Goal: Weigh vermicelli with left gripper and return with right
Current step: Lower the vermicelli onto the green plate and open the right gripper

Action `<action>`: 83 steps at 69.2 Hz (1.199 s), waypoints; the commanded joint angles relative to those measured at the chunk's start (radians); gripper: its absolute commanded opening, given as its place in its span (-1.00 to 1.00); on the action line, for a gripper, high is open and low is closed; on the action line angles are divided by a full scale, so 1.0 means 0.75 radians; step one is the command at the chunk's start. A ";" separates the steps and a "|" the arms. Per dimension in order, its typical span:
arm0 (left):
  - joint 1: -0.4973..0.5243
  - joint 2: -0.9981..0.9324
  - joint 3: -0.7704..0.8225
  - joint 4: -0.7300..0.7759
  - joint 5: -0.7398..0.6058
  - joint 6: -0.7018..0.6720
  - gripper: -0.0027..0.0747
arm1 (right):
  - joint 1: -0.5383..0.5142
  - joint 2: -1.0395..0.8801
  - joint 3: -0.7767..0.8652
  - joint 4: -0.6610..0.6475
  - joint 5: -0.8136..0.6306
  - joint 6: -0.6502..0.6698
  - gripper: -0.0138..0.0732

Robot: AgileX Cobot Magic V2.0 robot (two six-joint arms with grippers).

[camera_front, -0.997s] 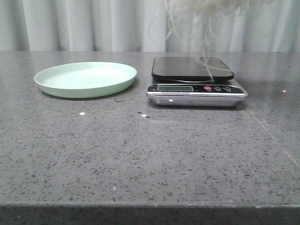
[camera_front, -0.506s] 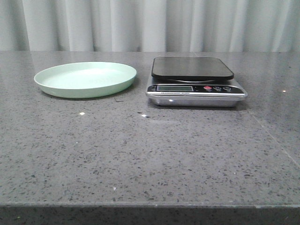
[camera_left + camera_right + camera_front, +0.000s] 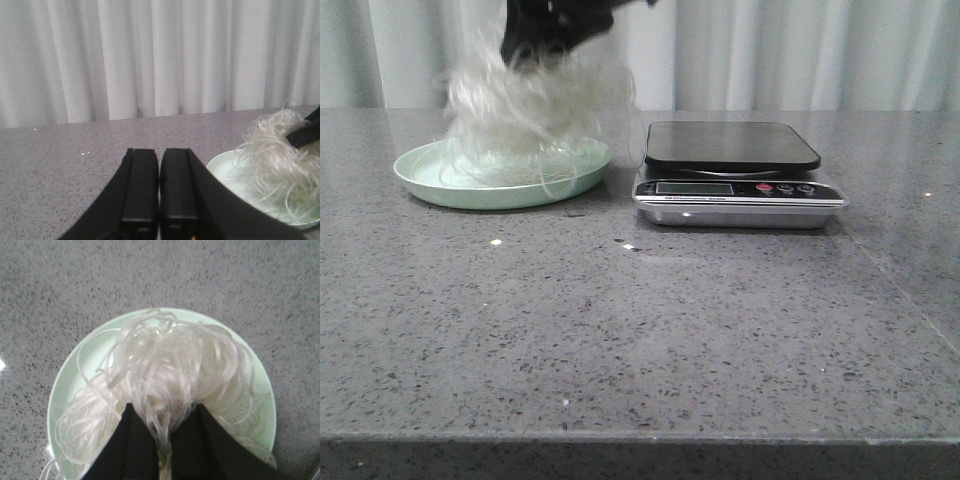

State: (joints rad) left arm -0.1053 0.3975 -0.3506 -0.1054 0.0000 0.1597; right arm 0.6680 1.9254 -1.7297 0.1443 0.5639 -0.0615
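right gripper (image 3: 165,452) clamped on the vermicelli (image 3: 170,375), strands pinched between its two fingers and fanning out over the plate (image 3: 65,390); in the front view we see the gripper (image 3: 555,25) high above the plate (image 3: 420,180), the tangle (image 3: 530,110) hanging from it with its lower strands reaching the plate's surface; we cannot tell how much weight rests there.

left gripper (image 3: 159,200) closed on nothing, fingers pressed flat together, parked beside the plate (image 3: 220,167) and apart from the vermicelli (image 3: 275,160); not seen in the front view.

scale (image 3: 740,170) just right of the plate on the table (image 3: 640,330), its platform bare.

we judge this the return step, near its end; to do it well: lower straight down until the bulk settles inside the rim, then open wide and lift vertically, slow, since loose strands cling to fingers and could drag the tangle off; some strands hang toward the rim on the scale side, so keep the drop centred.

writing: the scale's display (image 3: 693,188) and the buttons (image 3: 782,188) beside it show nothing we can read; no brand legible.
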 commanded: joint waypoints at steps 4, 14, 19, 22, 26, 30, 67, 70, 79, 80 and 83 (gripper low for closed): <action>0.001 0.005 -0.038 -0.010 -0.104 -0.008 -0.58 | 0.005 -0.066 -0.059 -0.002 -0.093 -0.007 -0.34; 0.001 0.005 -0.038 -0.010 -0.104 -0.008 -0.58 | 0.005 -0.066 -0.059 -0.002 -0.099 -0.007 -0.34; 0.001 0.005 -0.038 -0.010 -0.104 -0.008 -0.58 | 0.005 -0.066 -0.059 -0.002 -0.099 -0.007 -0.34; 0.001 0.005 -0.038 -0.010 -0.104 -0.008 -0.58 | 0.005 -0.066 -0.059 -0.002 -0.101 -0.007 -0.34; 0.001 0.005 -0.038 -0.010 -0.104 -0.008 -0.58 | 0.005 -0.066 -0.059 -0.001 -0.112 -0.007 -0.34; 0.001 0.005 -0.038 -0.010 -0.104 -0.008 -0.58 | 0.005 -0.066 -0.059 0.001 -0.127 -0.007 -0.34; 0.001 0.005 -0.038 -0.010 -0.104 -0.008 -0.58 | 0.005 -0.075 -0.061 0.026 -0.157 -0.007 0.21; 0.001 0.005 -0.038 -0.010 -0.104 -0.008 -0.58 | 0.005 -0.079 -0.061 0.026 -0.157 -0.007 0.33; 0.001 0.005 -0.038 -0.010 -0.104 -0.008 -0.58 | 0.003 -0.115 -0.061 0.024 -0.152 -0.007 0.53; 0.001 0.005 -0.038 -0.010 -0.104 -0.008 -0.58 | 0.003 -0.125 -0.061 0.020 -0.146 -0.007 0.53; 0.001 0.005 -0.038 -0.010 -0.104 -0.008 -0.58 | 0.000 -0.143 -0.061 0.010 -0.140 -0.007 0.53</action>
State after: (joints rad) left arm -0.1053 0.3975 -0.3506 -0.1054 0.0000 0.1597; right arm 0.6680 1.9161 -1.7369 0.1548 0.5236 -0.0615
